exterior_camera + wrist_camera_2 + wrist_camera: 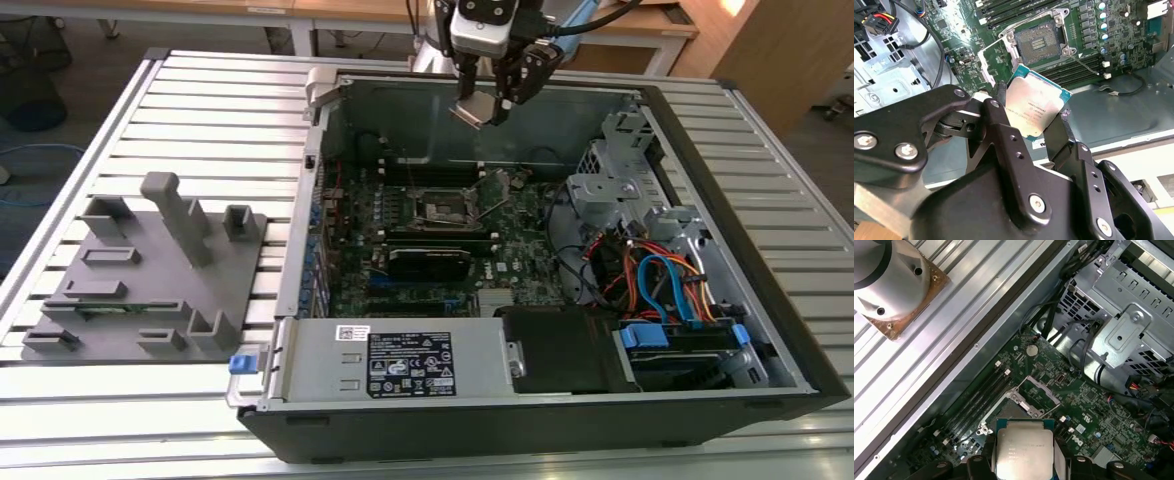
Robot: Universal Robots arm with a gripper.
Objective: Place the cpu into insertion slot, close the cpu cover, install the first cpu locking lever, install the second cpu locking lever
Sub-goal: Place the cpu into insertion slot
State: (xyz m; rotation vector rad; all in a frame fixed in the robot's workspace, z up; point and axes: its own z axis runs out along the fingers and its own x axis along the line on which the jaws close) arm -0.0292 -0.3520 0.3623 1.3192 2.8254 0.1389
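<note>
Right now the jaws are closed on the cpu (470, 112), gripping it by two opposite edges and holding it in the air, tilted, well above the slot (443, 205) and touching nothing else. In the exterior view it hangs beyond the slot, up near the far wall of the case (561, 425), with the arm (483, 30) coming down from above. In the second wrist view the cpu (1036, 106) shows its silver-grey top, canted between the black fingers (1004, 130), and the slot (1043, 41) lies apart from it with its dark contact field bare. The cover (985, 60) stands swung up along one side of the slot, not closed over it. In the first wrist view the cpu (1024, 450) sits in front of part of the slot (1013, 412), and long memory slots (976, 402) run just beside the slot on the green board (1089, 415). A silvery drive cage (607, 190) stands to the exterior view's right of the slot, inside the case. A black block (427, 262) sits on the board just on the near side of the slot. Outside the case, well away from the slot to the exterior view's left, a grey tray (147, 290) rests on the slatted counter (200, 100).
</note>
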